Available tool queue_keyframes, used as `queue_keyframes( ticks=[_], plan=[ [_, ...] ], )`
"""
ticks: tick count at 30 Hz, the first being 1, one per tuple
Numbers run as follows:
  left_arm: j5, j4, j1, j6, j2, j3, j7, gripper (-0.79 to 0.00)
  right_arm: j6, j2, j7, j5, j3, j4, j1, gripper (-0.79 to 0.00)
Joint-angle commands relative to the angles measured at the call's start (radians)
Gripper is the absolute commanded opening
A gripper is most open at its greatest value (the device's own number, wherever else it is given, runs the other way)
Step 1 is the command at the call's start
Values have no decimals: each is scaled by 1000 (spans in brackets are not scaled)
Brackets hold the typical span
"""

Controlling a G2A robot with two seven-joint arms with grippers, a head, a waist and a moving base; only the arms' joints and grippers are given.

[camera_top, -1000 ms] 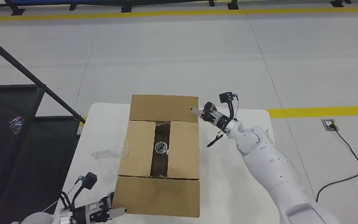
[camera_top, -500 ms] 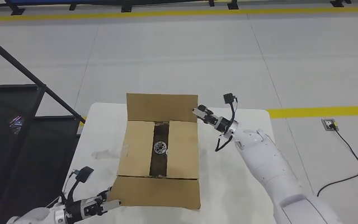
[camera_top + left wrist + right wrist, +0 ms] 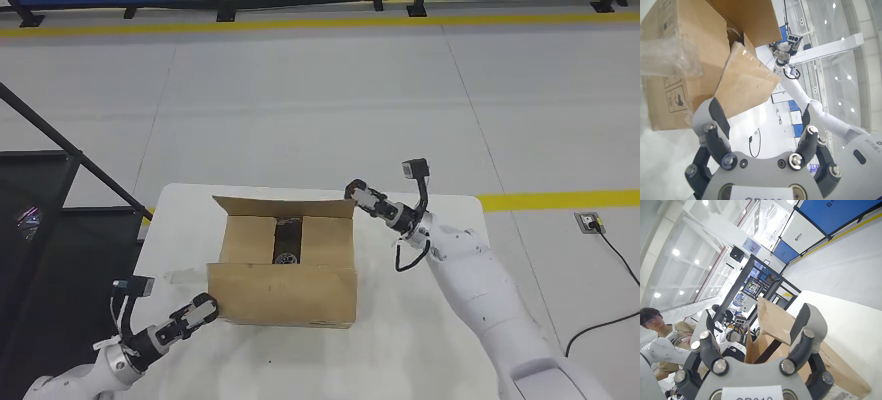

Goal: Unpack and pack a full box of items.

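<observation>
Both grippers gape: our left gripper (image 3: pixel 204 304) sits at the near flap (image 3: pixel 745 81) of the box (image 3: pixel 285 295) mid-table (image 3: pixel 420 330), and our right gripper (image 3: pixel 354 189) at the far flap (image 3: pixel 285 206). Unclamped, either flap could slip and swing back open.

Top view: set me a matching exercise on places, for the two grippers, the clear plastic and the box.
Things:
1 left gripper
2 right gripper
3 clear plastic
4 box

Places:
A at the box's far right corner
B on the white table
C at the box's near left corner
D beside the box's left side

Pairs: 1-C, 2-A, 3-D, 4-B
</observation>
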Motion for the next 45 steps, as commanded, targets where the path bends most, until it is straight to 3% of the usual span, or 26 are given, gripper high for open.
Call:
queue_keyframes(
  ticks=[1, 12, 14, 17, 27, 31, 36, 45],
  plan=[
    [31, -14, -3, 14, -2, 12, 41, 0, 2, 15, 3, 9, -37, -42, -9, 0],
    [36, -16, -3, 15, -3, 14, 46, 0, 5, 18, 5, 10, -45, -47, -9, 0],
    [89, -35, -14, 32, -6, 27, 96, 0, 63, 36, 63, -119, -109, -115, 12, 0],
    [143, -53, -22, 57, -13, 68, 167, 0, 55, 80, 55, -136, -123, -139, 6, 0],
    [161, -56, -25, 54, -15, 73, 188, 0, 63, 80, 44, -139, -123, -149, -1, 0],
    [180, -65, -24, 68, -17, 79, 209, 0, 123, 87, 24, -170, -120, -227, -35, 0],
    [221, -77, -24, 82, -21, 93, 247, 0, 278, 103, 121, -141, -113, -323, -69, 0],
    [286, -78, -49, 142, -31, 129, 329, 0, 428, 138, 200, -133, -63, -498, -163, 0]
  ],
)
